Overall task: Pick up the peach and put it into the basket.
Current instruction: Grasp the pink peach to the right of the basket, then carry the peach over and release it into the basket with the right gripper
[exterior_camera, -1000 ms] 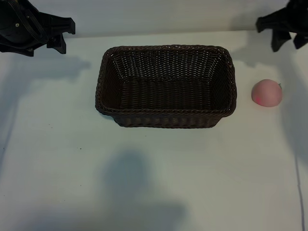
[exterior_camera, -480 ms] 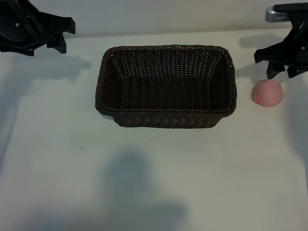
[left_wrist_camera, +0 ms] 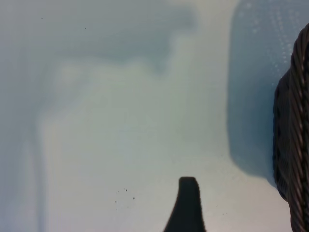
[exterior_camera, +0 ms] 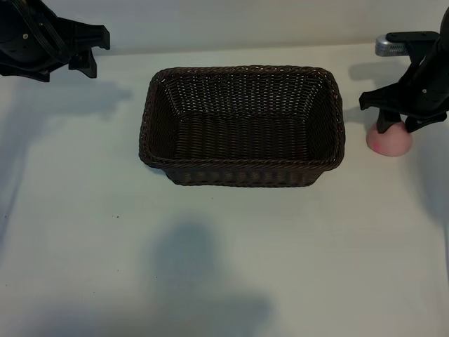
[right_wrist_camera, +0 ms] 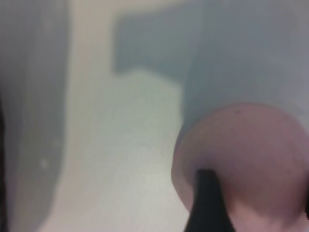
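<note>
Exterior view: the peach [exterior_camera: 390, 142], small, round and pale pink with a redder spot, sits on the white desk [exterior_camera: 224, 246] just beside the basket's right end, outside it. The right gripper [exterior_camera: 395, 121] hangs directly over the peach, its black jaws spread open to either side of the fruit's top, not closed on it. In the right wrist view the peach [right_wrist_camera: 251, 159] fills the near field, with one dark fingertip [right_wrist_camera: 208, 203] in front of it. The basket [exterior_camera: 242, 175], dark-brown woven wicker with a braided rim, stands at the desk's middle with nothing inside. The left gripper [exterior_camera: 81, 49] is parked at the far left corner, jaws wide open and holding nothing.
</note>
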